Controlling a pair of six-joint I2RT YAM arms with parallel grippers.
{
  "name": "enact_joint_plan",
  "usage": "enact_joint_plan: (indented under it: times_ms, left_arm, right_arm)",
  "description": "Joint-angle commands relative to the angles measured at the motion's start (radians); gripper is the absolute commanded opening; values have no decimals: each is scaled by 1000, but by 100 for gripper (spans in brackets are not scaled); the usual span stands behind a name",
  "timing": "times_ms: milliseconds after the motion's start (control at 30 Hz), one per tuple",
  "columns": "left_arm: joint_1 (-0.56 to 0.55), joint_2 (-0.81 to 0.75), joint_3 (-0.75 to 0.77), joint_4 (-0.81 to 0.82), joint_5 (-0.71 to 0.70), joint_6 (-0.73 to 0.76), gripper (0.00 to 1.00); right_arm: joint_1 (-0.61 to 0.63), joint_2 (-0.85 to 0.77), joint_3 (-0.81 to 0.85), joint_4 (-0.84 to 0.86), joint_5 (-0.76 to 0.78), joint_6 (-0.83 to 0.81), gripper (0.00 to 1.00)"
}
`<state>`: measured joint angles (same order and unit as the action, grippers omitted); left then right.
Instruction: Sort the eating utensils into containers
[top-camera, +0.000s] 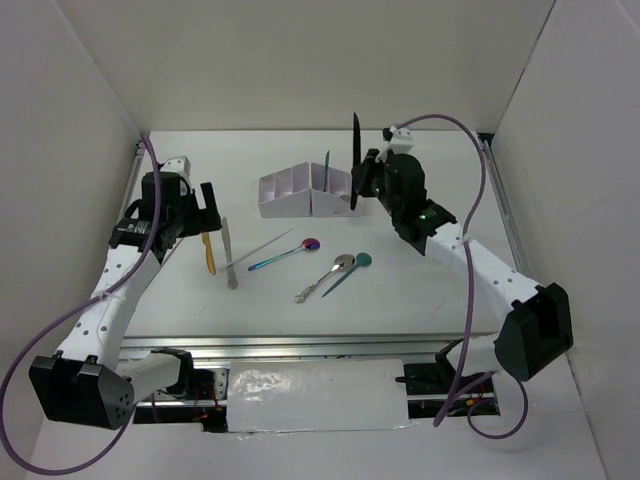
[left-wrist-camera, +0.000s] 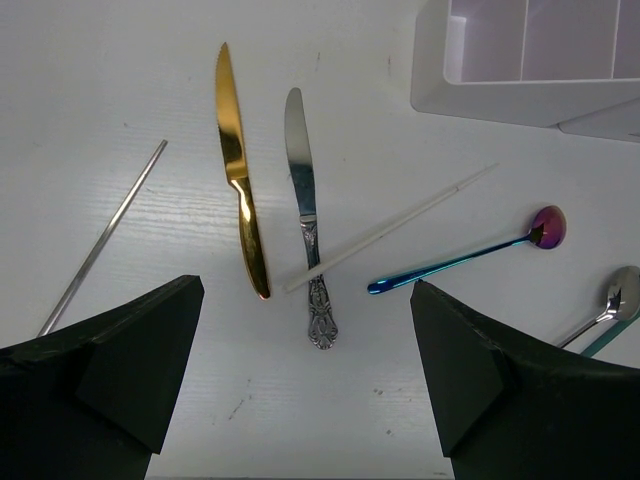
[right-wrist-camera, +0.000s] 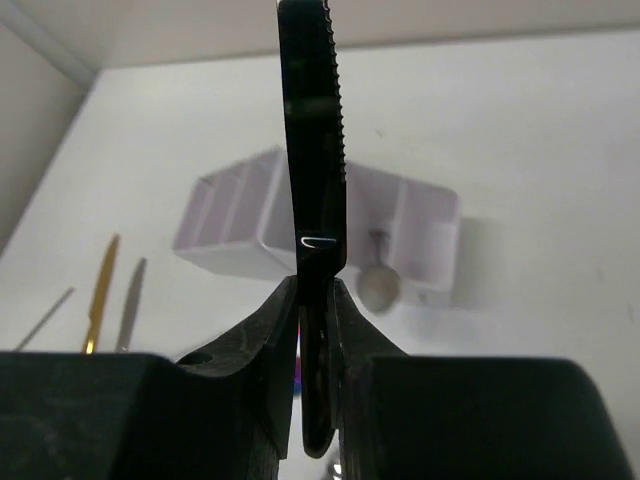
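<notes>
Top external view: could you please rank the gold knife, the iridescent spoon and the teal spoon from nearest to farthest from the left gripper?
From the left gripper:
1. Gold knife, just below the gripper in this view, at the left.
2. Iridescent spoon, off to the right, about mid-scene.
3. Teal spoon, farther right again, beside the silver spoon.
</notes>
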<state>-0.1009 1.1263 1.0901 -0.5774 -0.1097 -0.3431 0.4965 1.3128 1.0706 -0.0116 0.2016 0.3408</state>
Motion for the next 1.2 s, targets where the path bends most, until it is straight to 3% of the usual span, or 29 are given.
enact_joint_plan:
  times_ms: [0, 167, 400, 800, 1167]
  left_arm:
    - [-2, 6, 47, -1, 1, 0, 99]
    - [1, 10, 63, -12, -41, 6, 99]
    - [4, 39, 94, -25, -27, 10, 99]
    - [3, 58, 74, -6, -2, 9, 99]
    - [4, 76, 82, -1, -4, 12, 99]
  right_arm:
    - [43, 75, 120, 269, -42, -88, 5]
    - [89, 233, 238, 400, -87, -97, 5]
    - [129, 410, 391, 447, -61, -125, 5]
    - [120, 494, 361, 562, 107, -166, 5]
    - [79, 589, 396, 558, 151, -177, 5]
